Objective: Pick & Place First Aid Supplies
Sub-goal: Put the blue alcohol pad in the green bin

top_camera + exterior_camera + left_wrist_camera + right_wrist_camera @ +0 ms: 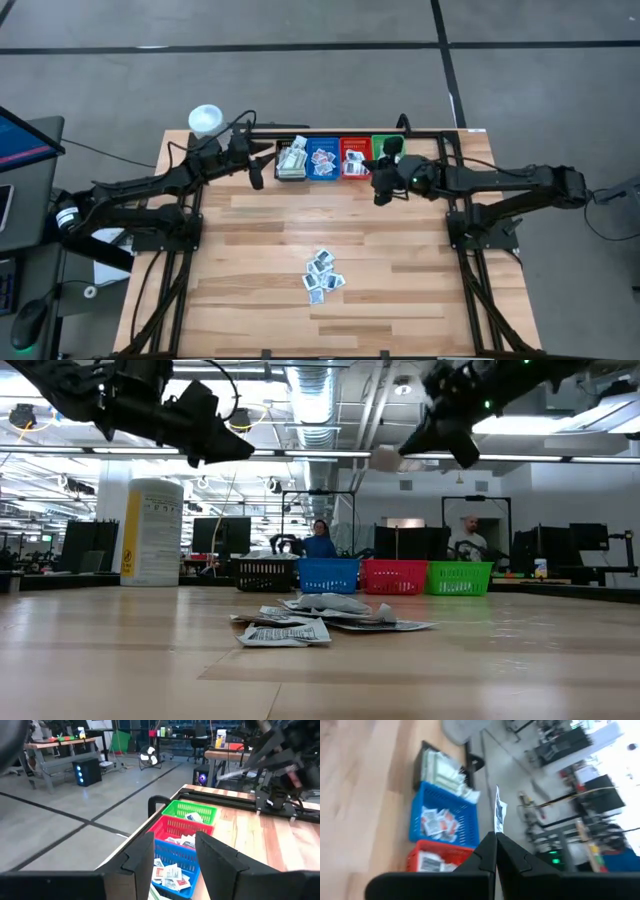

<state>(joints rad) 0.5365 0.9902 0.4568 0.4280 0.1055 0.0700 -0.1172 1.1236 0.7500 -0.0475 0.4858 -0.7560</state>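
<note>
A loose pile of first aid packets (pixel 322 275) lies on the wooden table toward its near edge, also seen in the low view (pixel 320 620). At the far edge stand four bins in a row: black (pixel 291 160), blue (pixel 322 158), red (pixel 354 157) and green (pixel 388 147), each with packets inside. My right gripper (pixel 496 839) hovers just in front of the red and green bins (pixel 381 188), shut on one packet (pixel 499 812). My left gripper (pixel 172 855) hangs open and empty beside the black bin (pixel 256 174). My right gripper pinches one small packet by its lower edge (pixel 497 831) between its two fingertips. The packet sticks out beyond the tips, seen edge-on, and is lifted well clear of the table (pixel 385 458). The fingers slant slightly downward, coming from the table's right side.
A white tub with a yellow label (pixel 205 120) stands at the far left corner, behind my left arm. Black frame rails (pixel 440 135) run along the far edge behind the bins. Bare wood lies between the bins and the pile.
</note>
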